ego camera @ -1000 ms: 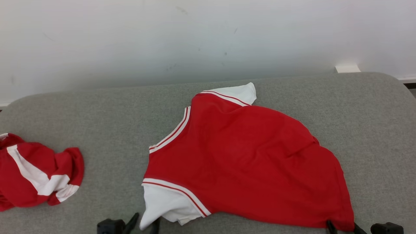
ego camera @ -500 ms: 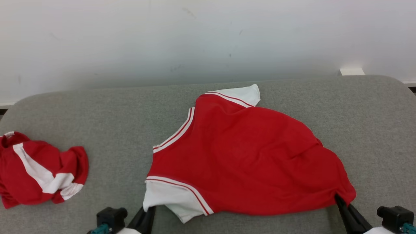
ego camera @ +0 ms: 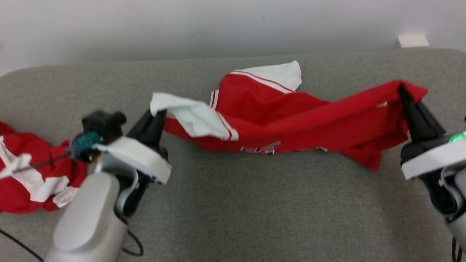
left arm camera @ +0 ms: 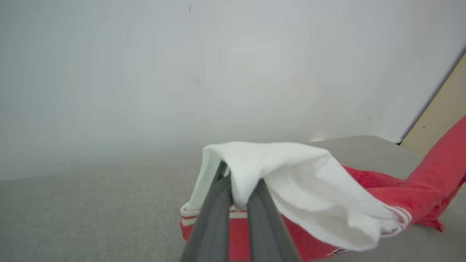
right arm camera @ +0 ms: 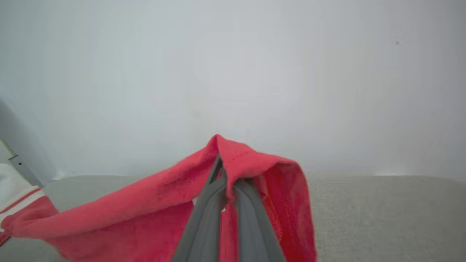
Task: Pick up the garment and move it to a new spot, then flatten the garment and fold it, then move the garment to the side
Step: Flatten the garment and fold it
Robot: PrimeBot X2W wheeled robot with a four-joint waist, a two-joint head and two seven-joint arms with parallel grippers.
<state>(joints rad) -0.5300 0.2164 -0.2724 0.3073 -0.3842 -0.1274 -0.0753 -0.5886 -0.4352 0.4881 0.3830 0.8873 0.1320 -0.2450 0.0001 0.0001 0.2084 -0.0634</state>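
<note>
— What takes up most of the head view?
— A broad grey felt-textured surface (ego camera: pixel 255 203) with rounded far corners. There's a plain white wall (ego camera: pixel 218 25) behind it at twelve o'clock.
— And the garment?
— The soft red knit jersey with white sleeves (ego camera: pixel 291 120) is strung out over the middle of the surface. Its long axis runs nine to three o'clock. The sleeve-and-collar end points to nine and the hem end to three. The middle sags, and its lower edge seems to rest on the felt.
— Anything else lying there?
— A crumpled red-and-white cloth (ego camera: pixel 32 182) at eight o'clock, well apart from the jersey.
— The pincers?
— The left pincer (ego camera: pixel 160 113) is at the nine o'clock end, its dark fingers together and clamped on the near white sleeve (ego camera: pixel 189 112). In the left wrist view that sleeve folds limply over the tips. The right pincer (ego camera: pixel 402 91), at the three o'clock end, is pinched on the red hem corner, which drapes over it like a hood.
— Small details?
— Along the sleeve seams, thin red-and-white stripes (ego camera: pixel 225 125).
</note>
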